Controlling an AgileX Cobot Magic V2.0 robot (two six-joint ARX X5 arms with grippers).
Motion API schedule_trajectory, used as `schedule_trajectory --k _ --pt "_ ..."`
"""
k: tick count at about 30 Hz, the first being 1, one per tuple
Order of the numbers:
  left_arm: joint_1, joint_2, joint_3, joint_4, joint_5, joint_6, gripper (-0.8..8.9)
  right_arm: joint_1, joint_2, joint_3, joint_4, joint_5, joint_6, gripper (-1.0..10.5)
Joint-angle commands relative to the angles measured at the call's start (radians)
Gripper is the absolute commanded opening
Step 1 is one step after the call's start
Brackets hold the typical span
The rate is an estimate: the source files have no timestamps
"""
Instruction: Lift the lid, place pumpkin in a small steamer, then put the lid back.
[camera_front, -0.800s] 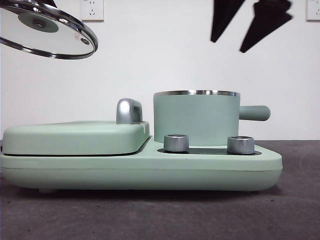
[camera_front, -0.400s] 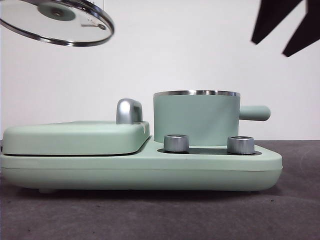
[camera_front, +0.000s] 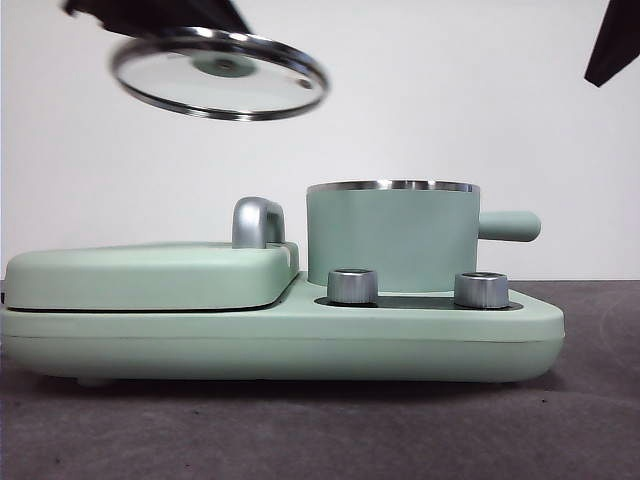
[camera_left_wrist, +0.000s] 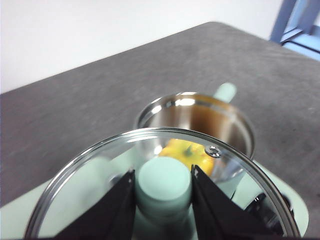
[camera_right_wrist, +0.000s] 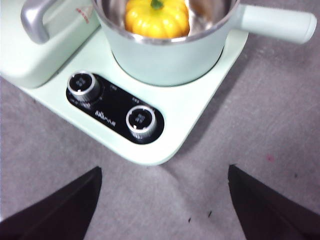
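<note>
while the left pincer held the lid by its mint-green knob, both black jaws pressed against the knob's sides, the glass disc hung tilted in the air, up and to the left of the small steamer in the front view and well clear of its steel rim. seen through the glass from the left wrist, the pumpkin sat inside the pot, yellow-orange with its green stem up; the right wrist view showed it resting on the steel floor of the steamer, the stubby side handle sticking out over the grey worktop. the right pincer hovered above the appliance's front corner with its jaws spread wide and nothing between them, showing in the front view only as a black tip at the top corner. two steel dials sat on the black panel below the pot, and the flat griddle cover with its steel handle lay closed beside the steamer.
</note>
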Motion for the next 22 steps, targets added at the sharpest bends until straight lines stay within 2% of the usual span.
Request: schedule_trajectory --k 1,7,10,22 --pt "-0.037 0.063 0.019 0.119 0.002 0.003 0.1 0.005 0.005 0.003 -0.003 0.003 0.011 3.9" --pt "-0.08 0.187 0.029 0.299 0.002 -0.004 0.1 0.005 0.006 0.003 -0.01 0.005 0.01 3.9" --pt "-0.095 0.255 0.058 0.342 0.002 -0.004 0.1 0.005 0.006 0.003 -0.01 0.008 0.01 3.9" --pt "-0.114 0.476 0.231 0.351 0.002 0.005 0.1 0.005 0.006 0.003 -0.011 0.054 0.007 3.9"
